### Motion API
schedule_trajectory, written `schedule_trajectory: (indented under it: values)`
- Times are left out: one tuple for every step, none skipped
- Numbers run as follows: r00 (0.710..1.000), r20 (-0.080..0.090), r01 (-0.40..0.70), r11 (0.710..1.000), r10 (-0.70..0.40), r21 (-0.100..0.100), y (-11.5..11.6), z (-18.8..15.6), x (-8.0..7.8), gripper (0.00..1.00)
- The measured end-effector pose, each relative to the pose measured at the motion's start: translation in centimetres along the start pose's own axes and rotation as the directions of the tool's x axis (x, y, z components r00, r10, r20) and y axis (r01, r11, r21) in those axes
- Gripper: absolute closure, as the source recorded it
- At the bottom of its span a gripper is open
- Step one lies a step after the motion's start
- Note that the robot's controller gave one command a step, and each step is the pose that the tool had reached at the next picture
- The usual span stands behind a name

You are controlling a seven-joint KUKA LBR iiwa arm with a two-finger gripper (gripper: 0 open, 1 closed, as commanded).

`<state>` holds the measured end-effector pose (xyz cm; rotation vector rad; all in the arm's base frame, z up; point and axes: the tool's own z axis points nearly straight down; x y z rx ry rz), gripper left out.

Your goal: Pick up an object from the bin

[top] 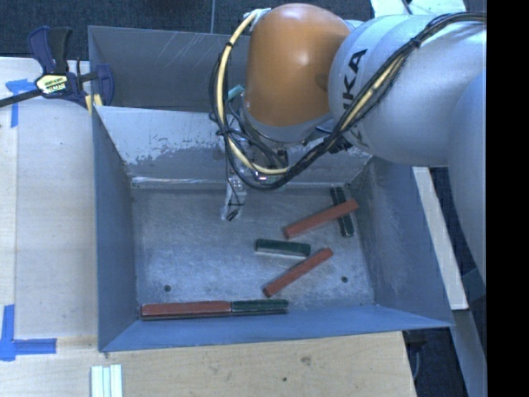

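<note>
- The gripper [231, 212] hangs low in the bin [114, 222], over a bare patch of the grey floor [182, 242] close to the back wall, left of the middle. Open or closed? From this angle I cannot tell.
- The nearest thing is a short dark green bar [283, 247] with a pale edge. It lies flat on the floor, to the right of the gripper and nearer the front, and is clear of the gripper.
- Just in front of that green bar lies a reddish-brown stick [297, 273], slanting up to the right, its upper end near the green bar's right end.
- Further right, a second reddish-brown stick [321, 218] slants the same way, towards the right wall.
- At its upper end sits a small dark bar [342, 213], pointing front to back, hard by the right wall. Whether the two touch I cannot make out.
- Along the front wall, well apart from the gripper, a long reddish-brown bar [186, 308] and a dark green strip [259, 306] lie end to end in one line.
- Above it all is the orange cover [289, 64] on the wrist, with yellow and black cables [221, 89] looping round it, and the grey arm [413, 89] comes in from the right.
</note>
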<state>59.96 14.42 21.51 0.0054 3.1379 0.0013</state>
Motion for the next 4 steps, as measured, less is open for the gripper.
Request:
schedule_trajectory:
  values:
    - [0.993, -0.004, -0.121, 0.993, 0.121, 0.004, -6.8, 3.1, 1.6, 0.00]
    - [0.992, -0.007, 0.127, 0.992, -0.127, 0.000, -11.1, 14.7, 5.4, 0.00]
    - [0.992, 0.001, 0.126, 0.992, -0.126, 0.000, -11.0, 14.3, 5.1, 1.00]
    - [0.992, 0.008, 0.124, 0.992, -0.124, 0.000, -7.6, -2.1, 8.2, 1.00]
